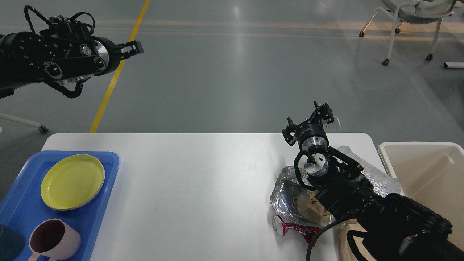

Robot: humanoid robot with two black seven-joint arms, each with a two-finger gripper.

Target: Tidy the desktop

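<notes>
Head view. The desktop (203,188) fills the lower frame, white with rounded far corners; grey floor with a yellow line (116,69) lies beyond, and a chair (409,21) stands far right. A blue tray (21,206) at the left edge holds a yellow plate (72,181) and a pink cup (54,241). Foil (286,192), brown paper and a crushed can (293,228) lie right, partly hidden by the right arm. A cream bin (424,174) is cut off. The right gripper (308,123) is spread wide and empty. The left gripper (132,48) is raised over the floor; its finger state cannot be determined.
</notes>
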